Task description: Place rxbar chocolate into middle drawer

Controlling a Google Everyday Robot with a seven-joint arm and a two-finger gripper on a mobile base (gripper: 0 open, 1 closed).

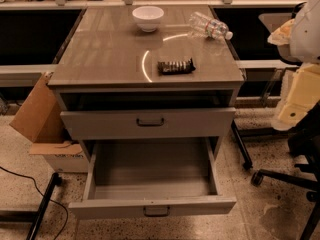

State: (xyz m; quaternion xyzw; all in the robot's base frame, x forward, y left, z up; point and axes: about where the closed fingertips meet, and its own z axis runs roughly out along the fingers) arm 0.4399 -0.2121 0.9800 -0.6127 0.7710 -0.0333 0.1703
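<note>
The rxbar chocolate (pixel 176 66) is a small dark wrapped bar lying flat on the cabinet top (pixel 100 59), right of centre near the front edge. The middle drawer (pixel 115 207) is pulled out at the bottom of the cabinet, and its grey inside holds nothing. My gripper (pixel 299 96) shows as pale white and yellowish parts at the right edge of the view. It is beside the cabinet, well to the right of the bar, touching neither the bar nor the drawer.
A white bowl (pixel 148 18) and a clear plastic bottle (pixel 209 27) on its side are at the back of the cabinet top. The drawer above (pixel 147 123) is shut. A cardboard box (pixel 42 129) stands at the left; an office chair base (pixel 285 176) at the right.
</note>
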